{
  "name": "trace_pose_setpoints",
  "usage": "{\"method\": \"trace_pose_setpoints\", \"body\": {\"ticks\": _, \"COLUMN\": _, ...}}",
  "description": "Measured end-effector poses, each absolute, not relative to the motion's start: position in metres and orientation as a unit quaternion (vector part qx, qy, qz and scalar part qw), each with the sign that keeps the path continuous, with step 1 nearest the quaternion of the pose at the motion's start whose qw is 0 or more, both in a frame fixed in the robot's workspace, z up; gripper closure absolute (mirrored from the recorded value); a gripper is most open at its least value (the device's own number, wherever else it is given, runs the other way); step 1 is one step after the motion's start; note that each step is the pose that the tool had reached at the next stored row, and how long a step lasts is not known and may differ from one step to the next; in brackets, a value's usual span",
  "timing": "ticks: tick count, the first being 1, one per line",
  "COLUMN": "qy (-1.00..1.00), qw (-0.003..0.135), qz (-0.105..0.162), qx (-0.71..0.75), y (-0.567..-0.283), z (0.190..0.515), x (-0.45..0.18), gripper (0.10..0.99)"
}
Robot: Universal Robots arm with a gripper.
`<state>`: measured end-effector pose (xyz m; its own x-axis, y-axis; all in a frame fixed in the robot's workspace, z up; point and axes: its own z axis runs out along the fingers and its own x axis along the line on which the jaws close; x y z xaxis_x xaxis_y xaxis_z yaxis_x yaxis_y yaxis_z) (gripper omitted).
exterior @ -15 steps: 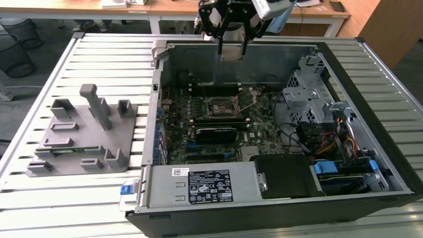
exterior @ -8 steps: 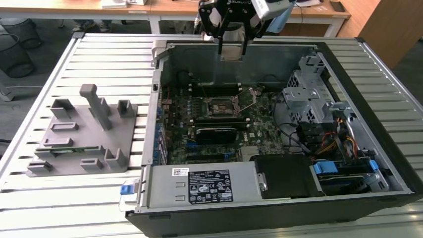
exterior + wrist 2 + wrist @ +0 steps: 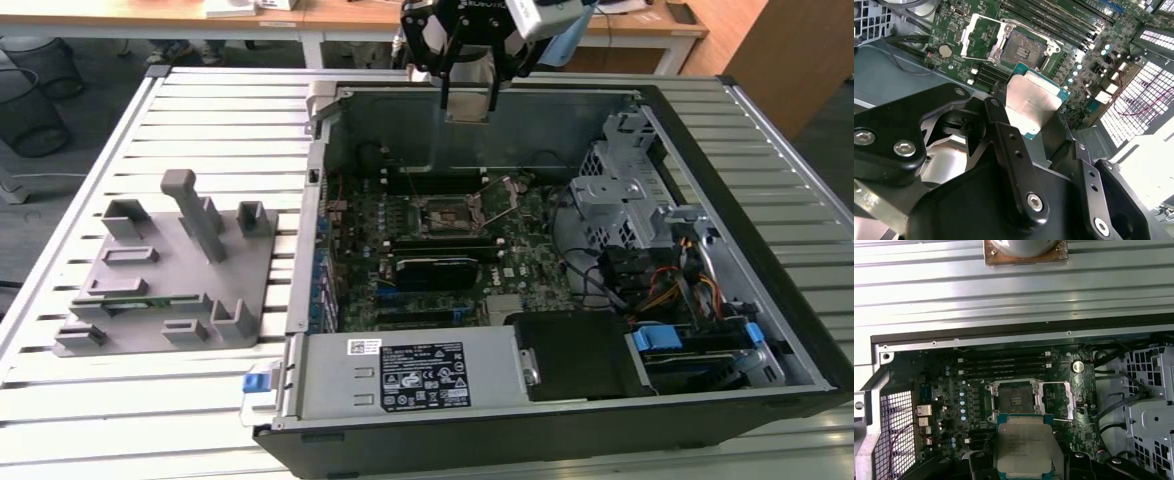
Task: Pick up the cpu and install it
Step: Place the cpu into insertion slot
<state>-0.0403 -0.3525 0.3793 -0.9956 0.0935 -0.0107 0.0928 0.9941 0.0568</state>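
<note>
Looking at a black two-finger gripper [image 3: 470, 102] clamped shut on the small flat square cpu with the silver-grey metal top [image 3: 470, 110]. Pinching it by two opposite edges with the black fingers [image 3: 1004, 135], with a bit of teal-green rim sticking out past them in both wrist views. Holding it up in the air over the end of the big black open-sided computer case [image 3: 534, 445] farthest from the exterior camera. Not touching anything inside, not seated yet.

Peeking into that case: green motherboard [image 3: 534, 260] across the floor, carrying the square black socket frame [image 3: 1013, 400]. Sitting empty, with its metal load plate [image 3: 1056, 400] flipped open to one side. Also spotting long black memory slots [image 3: 1004, 367] just beside the socket, a labelled silver power supply box [image 3: 400, 370] along the near edge, and a grey metal drive cage [image 3: 621, 185] with a tangle of cables toward the exterior view's right.

Parked on the slatted metal table [image 3: 214, 110], out on the exterior view's left: a grey plastic fixture tray [image 3: 174, 270] with upright posts and slots.
</note>
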Motion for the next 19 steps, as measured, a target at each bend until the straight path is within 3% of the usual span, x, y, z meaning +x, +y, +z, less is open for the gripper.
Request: {"method": "trace_pose_setpoints", "body": {"ticks": 19, "qy": 0.997, "qw": 0.007, "qz": 0.028, "qx": 0.068, "y": -0.3525, "z": 0.3793, "x": -0.0403, "gripper": 0.561}}
